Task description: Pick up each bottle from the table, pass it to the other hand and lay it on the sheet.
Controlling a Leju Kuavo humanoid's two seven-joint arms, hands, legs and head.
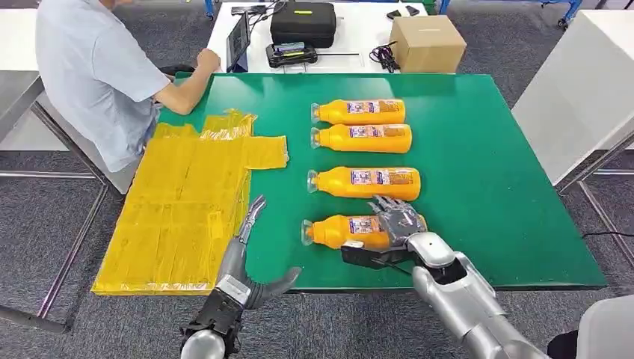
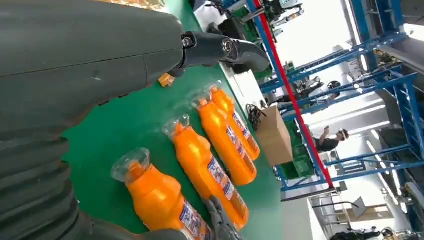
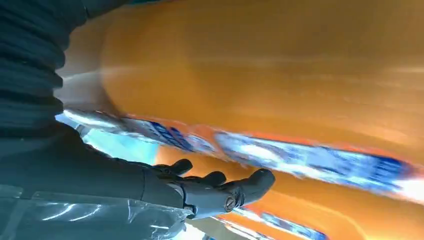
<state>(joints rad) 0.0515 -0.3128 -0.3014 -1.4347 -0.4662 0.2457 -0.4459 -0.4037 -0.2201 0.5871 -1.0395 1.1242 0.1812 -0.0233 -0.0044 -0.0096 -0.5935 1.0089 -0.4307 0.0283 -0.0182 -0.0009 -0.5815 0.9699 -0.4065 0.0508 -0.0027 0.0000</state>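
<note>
Head view: glossy orange bottle [image 1: 345, 230]

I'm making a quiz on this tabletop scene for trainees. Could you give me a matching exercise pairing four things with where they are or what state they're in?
Things:
1. right hand
2. left hand
3. yellow sheet
4. cardboard box

Places or states:
A. on the white table beyond the green one
B. open, holding nothing
C. draped over the green table's left edge
D. over the nearest bottle

Pairs: 1-D, 2-B, 3-C, 4-A
</note>
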